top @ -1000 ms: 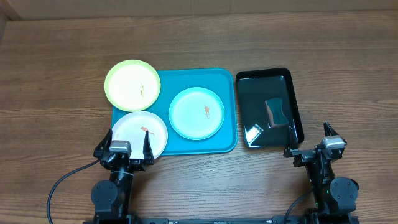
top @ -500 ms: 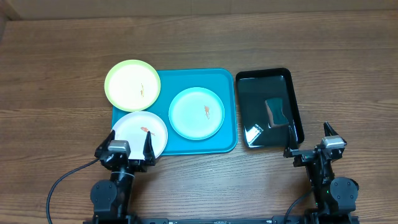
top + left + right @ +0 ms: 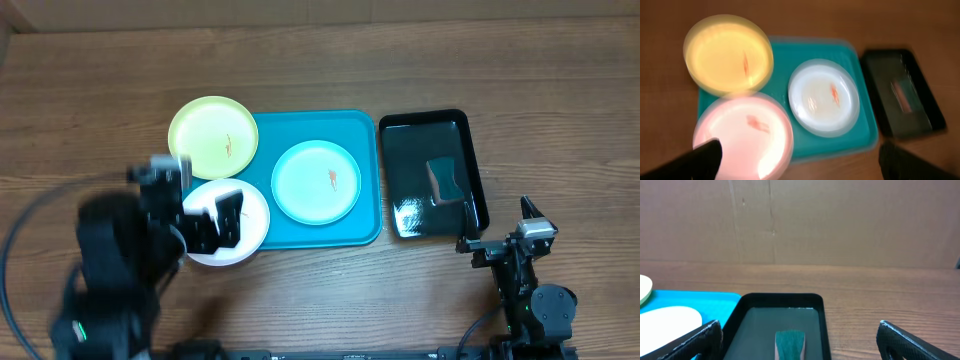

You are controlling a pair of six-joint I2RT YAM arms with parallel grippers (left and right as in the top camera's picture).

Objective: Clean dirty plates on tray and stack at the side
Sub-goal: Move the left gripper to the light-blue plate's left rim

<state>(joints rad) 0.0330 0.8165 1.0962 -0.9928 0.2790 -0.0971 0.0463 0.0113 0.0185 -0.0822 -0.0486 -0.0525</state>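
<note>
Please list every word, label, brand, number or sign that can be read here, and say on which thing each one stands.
No readable text anywhere. The yellow-green plate, the white plate, the pale blue plate, the blue tray, the black tray and the sponge in it bear no print; the plates show only orange smears.

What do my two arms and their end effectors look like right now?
Both are black. The left end effector and right end effector each have two pointed black fingers and a silver-grey wrist block. Black cables trail from the bases.
</note>
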